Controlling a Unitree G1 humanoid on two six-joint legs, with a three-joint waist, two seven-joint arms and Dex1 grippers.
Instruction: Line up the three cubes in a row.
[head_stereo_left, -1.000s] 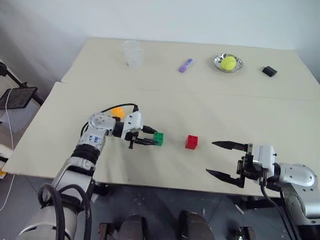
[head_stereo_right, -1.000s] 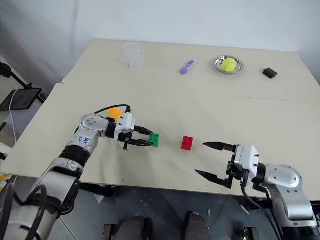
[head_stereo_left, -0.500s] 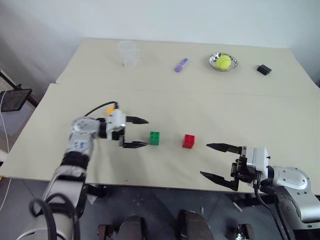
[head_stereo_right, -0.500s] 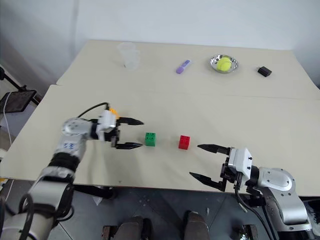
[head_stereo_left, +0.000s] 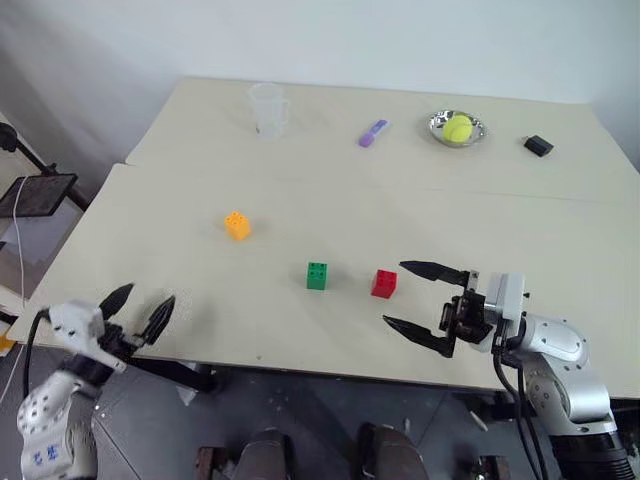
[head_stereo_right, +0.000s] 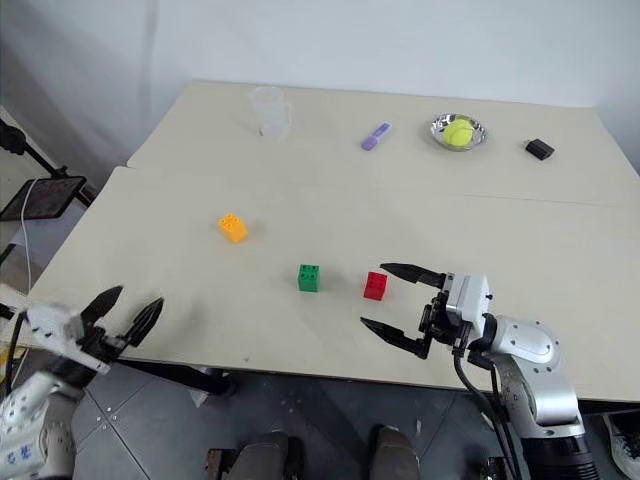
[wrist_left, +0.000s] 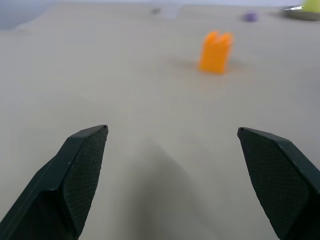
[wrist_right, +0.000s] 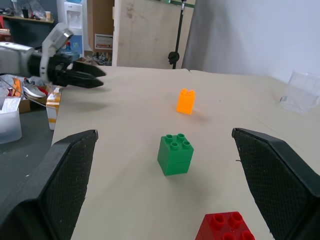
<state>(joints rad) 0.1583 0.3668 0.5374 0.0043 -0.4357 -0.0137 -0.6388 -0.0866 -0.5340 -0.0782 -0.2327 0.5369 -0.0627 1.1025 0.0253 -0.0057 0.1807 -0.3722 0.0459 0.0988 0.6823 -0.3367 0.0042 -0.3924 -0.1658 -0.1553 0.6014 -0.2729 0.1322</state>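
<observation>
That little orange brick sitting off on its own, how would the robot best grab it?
Probably by two opposite flat side walls of the orange cube, coming from above or from the near-left, where the open left gripper waits. It stands upright, studs on top, apart from the green cube, so its sides are free.

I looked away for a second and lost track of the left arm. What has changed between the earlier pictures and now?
The left tool let go of the green cube, opened, and drew back to the table's near left edge. The right tool, open throughout, edged toward the red cube. The green cube now stands free beside the red one; the orange-yellow cube did not move.
</observation>
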